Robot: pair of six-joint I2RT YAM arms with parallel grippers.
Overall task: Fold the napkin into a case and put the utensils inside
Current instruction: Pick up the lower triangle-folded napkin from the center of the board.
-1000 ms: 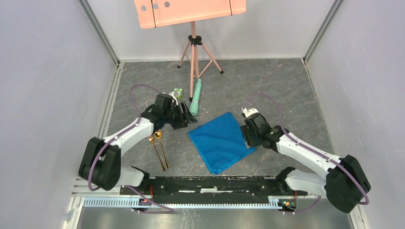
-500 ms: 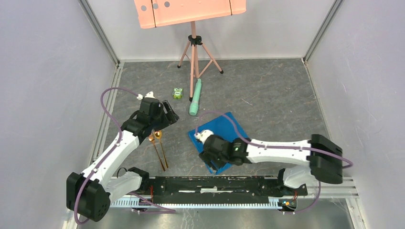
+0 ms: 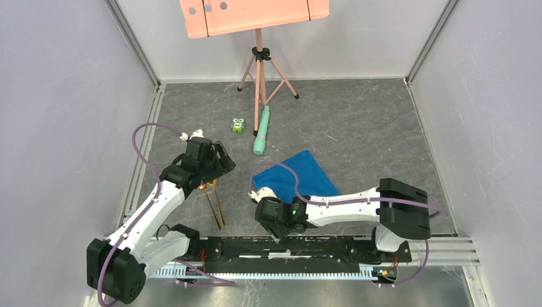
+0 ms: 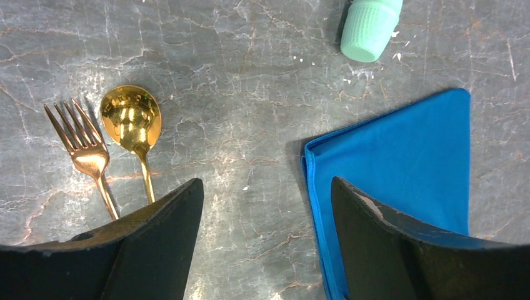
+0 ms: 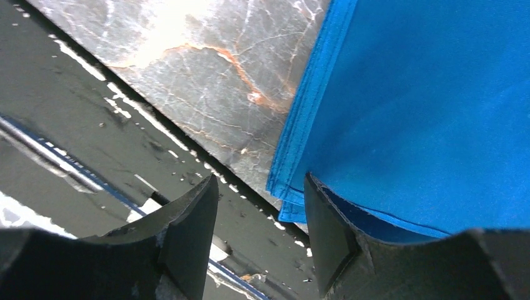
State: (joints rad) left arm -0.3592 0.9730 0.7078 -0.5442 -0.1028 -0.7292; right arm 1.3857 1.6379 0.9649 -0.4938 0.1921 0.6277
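Gleaming fork tines, left wrist only

Looking down on a pink tripod standing at the far middle of a grey, marble-veined floor and carrying a salmon-pink board with small round holes at its top. Closing in right behind the tripod with a pale grey back wall, and well off to the tripod's left and right with a plain left wall and a matching right wall, joining at slanting silver corner posts. Ending, on the side farthest from the tripod, at a black mounting rail over a pale slotted strip, and catching white glare in patches on the stone towards that rail.
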